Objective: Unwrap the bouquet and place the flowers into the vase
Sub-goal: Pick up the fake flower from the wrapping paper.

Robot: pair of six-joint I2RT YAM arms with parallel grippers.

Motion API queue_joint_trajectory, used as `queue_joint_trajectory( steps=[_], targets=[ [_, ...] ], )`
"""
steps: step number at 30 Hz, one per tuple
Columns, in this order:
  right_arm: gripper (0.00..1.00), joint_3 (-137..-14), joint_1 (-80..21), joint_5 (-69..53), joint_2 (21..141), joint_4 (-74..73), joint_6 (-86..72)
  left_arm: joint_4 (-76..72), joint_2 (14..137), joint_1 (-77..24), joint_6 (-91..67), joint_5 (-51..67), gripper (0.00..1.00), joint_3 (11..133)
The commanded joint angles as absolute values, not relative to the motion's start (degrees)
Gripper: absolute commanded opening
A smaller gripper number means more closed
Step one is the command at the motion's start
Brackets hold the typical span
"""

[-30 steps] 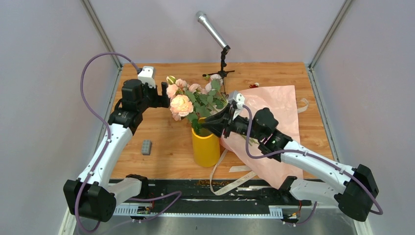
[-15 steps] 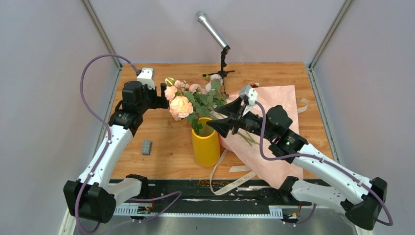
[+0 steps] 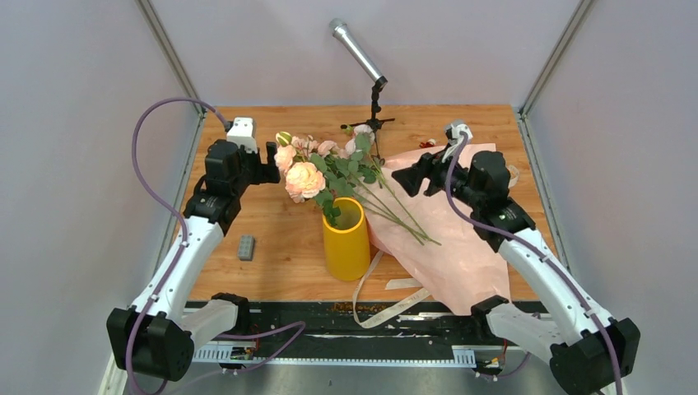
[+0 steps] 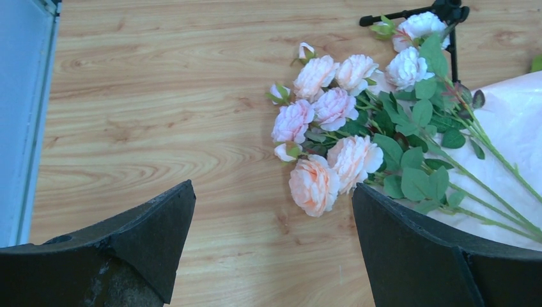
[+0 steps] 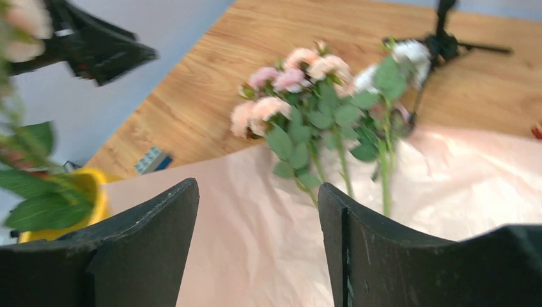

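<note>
White links, black joints, purple cables (looping), dark wedge fingers

Bright, even light, soft shadows; right wrist view blurred, other views sharp.

Left of your right claw, the tall yellow vase is cut by the picture's edge and half hidden behind blurred green leaves. Ahead of it, the pink and peach roses are soft with blur. Right of your left claw, thin green stems run off the edge, and the pale pink wrapping paper is partly hidden behind that claw.
</note>
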State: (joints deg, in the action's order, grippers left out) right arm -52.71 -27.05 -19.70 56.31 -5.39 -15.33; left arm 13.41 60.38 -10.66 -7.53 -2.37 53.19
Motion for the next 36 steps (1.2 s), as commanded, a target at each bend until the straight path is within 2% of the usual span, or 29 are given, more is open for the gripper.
queue_joint_trajectory(
  steps=[1, 6, 9, 12, 20, 28, 36],
  targets=[
    [0.67, -49.2, -18.6, -25.9, 59.4, -6.4, -19.5, 8.9, 58.9, -10.3, -5.2, -6.2, 1.0, 52.2],
    [0.56, -48.1, -13.9, -19.9, 66.7, -8.6, -16.5, 8.4, 59.3, -10.3, -2.4, -7.9, 1.0, 51.6],
    [0.54, -49.9, -13.6, -17.8, 70.6, -10.9, -14.0, 9.0, 60.4, -10.3, -1.2, -8.7, 1.0, 52.2],
    [0.53, -51.1, -13.8, -17.6, 75.3, -9.9, -11.8, 9.8, 62.1, -10.3, -1.0, -8.8, 1.0, 53.0],
    [0.4, -60.6, -14.4, -21.8, 91.9, -10.2, -7.3, 9.9, 63.1, -10.3, -1.2, -6.2, 1.0, 53.4],
    [0.37, -73.0, -18.3, -20.8, 104.5, -13.5, -2.9, 9.9, 62.4, -10.3, -0.9, -5.6, 1.0, 53.4],
    [0.4, -78.2, -21.2, -16.0, 110.6, -16.8, 1.5, 10.2, 62.3, -10.3, -0.8, -5.1, 1.0, 53.7]
  ],
)
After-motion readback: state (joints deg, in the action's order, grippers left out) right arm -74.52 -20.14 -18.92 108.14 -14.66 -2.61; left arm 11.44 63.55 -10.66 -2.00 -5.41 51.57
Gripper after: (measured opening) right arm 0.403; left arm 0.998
